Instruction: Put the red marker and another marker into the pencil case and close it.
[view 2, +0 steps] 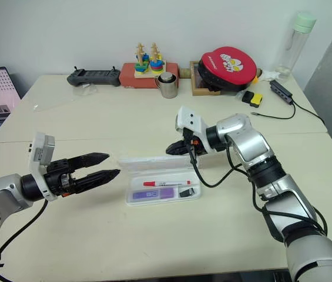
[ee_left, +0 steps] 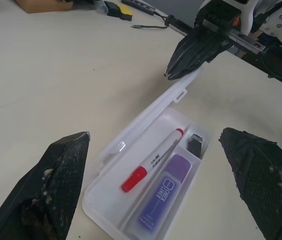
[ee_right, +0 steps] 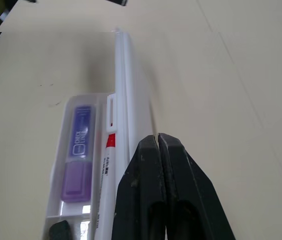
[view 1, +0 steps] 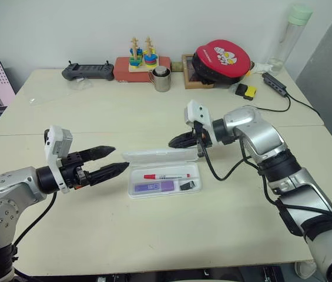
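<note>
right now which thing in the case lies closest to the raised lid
The red marker, the slim white pen with a red cap. It lies along the hinge side of the pencil case, while the purple marker and the small black stub sit on the front side.

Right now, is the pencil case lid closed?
No, the pencil case lid stands open, with the red marker and purple marker visible inside.

The case lies open on the worktop, lid raised along its far side. Inside, the pen lies behind the marker, with a stub to their right. The left end effector is just left of the case; the right end effector sits behind it, at the lid's edge. A cup stands far behind.
</note>
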Robot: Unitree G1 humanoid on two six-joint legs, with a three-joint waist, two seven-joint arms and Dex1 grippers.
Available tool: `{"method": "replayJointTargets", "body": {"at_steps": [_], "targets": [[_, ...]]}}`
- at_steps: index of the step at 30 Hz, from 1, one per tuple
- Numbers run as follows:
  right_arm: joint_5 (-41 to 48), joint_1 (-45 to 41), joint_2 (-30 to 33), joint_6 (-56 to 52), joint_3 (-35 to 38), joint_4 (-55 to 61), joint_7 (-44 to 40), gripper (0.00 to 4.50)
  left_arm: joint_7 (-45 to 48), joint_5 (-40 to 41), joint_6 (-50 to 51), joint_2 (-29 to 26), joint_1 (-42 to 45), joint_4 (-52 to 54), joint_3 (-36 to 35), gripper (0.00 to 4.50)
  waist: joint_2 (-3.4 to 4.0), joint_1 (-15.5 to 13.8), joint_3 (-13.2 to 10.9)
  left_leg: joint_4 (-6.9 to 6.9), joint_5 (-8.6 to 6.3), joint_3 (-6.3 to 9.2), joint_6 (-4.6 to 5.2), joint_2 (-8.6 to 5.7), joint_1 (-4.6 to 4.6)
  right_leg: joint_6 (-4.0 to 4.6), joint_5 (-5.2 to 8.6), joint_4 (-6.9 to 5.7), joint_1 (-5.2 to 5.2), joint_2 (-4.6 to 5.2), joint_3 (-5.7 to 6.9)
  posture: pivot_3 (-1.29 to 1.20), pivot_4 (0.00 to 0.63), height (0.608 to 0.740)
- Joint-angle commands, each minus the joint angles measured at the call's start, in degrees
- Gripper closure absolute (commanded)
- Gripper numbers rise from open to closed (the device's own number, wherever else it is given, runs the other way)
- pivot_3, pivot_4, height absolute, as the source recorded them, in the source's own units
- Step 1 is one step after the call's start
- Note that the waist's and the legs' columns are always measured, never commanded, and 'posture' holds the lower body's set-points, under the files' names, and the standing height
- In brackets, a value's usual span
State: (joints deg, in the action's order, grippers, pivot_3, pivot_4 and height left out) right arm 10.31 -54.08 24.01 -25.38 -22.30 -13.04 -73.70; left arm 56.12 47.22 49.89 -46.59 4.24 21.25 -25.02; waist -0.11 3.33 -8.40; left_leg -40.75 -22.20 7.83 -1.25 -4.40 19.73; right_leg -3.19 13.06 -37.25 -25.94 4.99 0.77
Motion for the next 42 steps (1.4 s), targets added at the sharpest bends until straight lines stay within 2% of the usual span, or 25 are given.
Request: {"method": "replayJointTargets", "body": {"at_steps": [1,9,16,27,32,36,37,39,42], "targets": [[-1.6,3.2,1.4,-1.7,-4.0,6.9,-1.6,4.46,2.0,-0.2,-1.4,-2.3,-2.2,2.3,0.8,0.0,0.0,0.0,0.0,0.01,0.0,0.01,0.0,0.0,0.0,0.0,0.0,0.0,0.0,0.0,0.01,0.0,0.15,0.74],[-5.9,7.4,1.3,-4.4,-8.3,6.6,1.1,4.46,3.7,-3.4,-4.5,-4.9,-4.3,1.6,4.8,0.0,0.01,-0.2,0.0,0.0,0.0,-0.02,0.0,-0.01,0.0,0.0,0.0,-0.01,0.01,0.0,-0.01,0.0,0.15,0.74],[-4.0,9.3,3.9,-7.6,-5.4,8.8,1.2,4.46,2.7,-5.1,-6.7,-3.6,-1.2,-1.2,7.2,0.0,0.0,-0.4,0.0,0.0,0.0,-0.02,0.0,-0.02,-0.01,0.0,0.0,0.01,0.02,0.0,-0.01,0.0,0.15,0.74],[-10.1,12.0,5.1,-5.9,-11.2,9.2,2.7,4.46,2.0,-4.3,-6.8,-3.6,-1.4,-0.1,8.0,0.0,-0.03,-0.6,0.1,0.03,0.0,-0.03,0.0,0.01,-0.14,0.0,0.0,0.01,0.14,-0.02,0.0,0.0,0.15,0.74],[-2.1,12.5,3.3,-9.6,-2.5,11.4,2.8,4.46,-3.2,-6.2,-7.3,-1.6,1.4,-3.3,7.8,0.0,-0.02,-0.8,0.1,0.15,0.0,-0.03,0.0,0.03,-0.57,0.01,0.0,0.08,0.53,-0.03,-0.03,0.0,0.15,0.74],[2.4,12.9,2.6,-11.0,8.4,11.5,8.9,4.46,-13.5,-12.9,-10.5,2.5,8.7,-12.4,8.1,0.0,0.03,-1.7,0.0,0.17,0.0,-0.04,0.0,0.0,-0.66,0.0,0.0,0.1,0.6,-0.04,-0.05,0.0,0.15,0.74],[3.6,12.8,2.4,-12.3,11.6,10.9,11.3,4.09,-16.3,-15.3,-11.9,3.5,10.7,-15.3,8.4,0.0,0.03,-1.8,0.0,0.16,0.0,-0.04,0.0,-0.01,-0.66,0.0,0.0,0.11,0.61,-0.04,-0.05,0.0,0.15,0.74],[4.6,13.2,2.9,-13.5,17.0,10.0,15.8,3.64,-20.9,-19.2,-14.6,5.0,14.3,-20.5,9.0,0.0,0.0,-1.9,0.1,0.16,0.0,-0.02,0.0,-0.05,-0.66,-0.01,0.0,0.12,0.61,-0.03,0.01,0.0,0.15,0.74],[4.1,14.9,5.4,-14.6,22.6,9.5,21.4,2.85,-22.8,-22.8,-17.2,5.5,16.3,-24.2,9.8,0.0,-0.01,-1.9,0.1,0.19,-0.01,-0.02,0.0,-0.06,-0.66,-0.01,0.0,0.12,0.59,-0.02,0.03,0.0,0.15,0.74]]}}
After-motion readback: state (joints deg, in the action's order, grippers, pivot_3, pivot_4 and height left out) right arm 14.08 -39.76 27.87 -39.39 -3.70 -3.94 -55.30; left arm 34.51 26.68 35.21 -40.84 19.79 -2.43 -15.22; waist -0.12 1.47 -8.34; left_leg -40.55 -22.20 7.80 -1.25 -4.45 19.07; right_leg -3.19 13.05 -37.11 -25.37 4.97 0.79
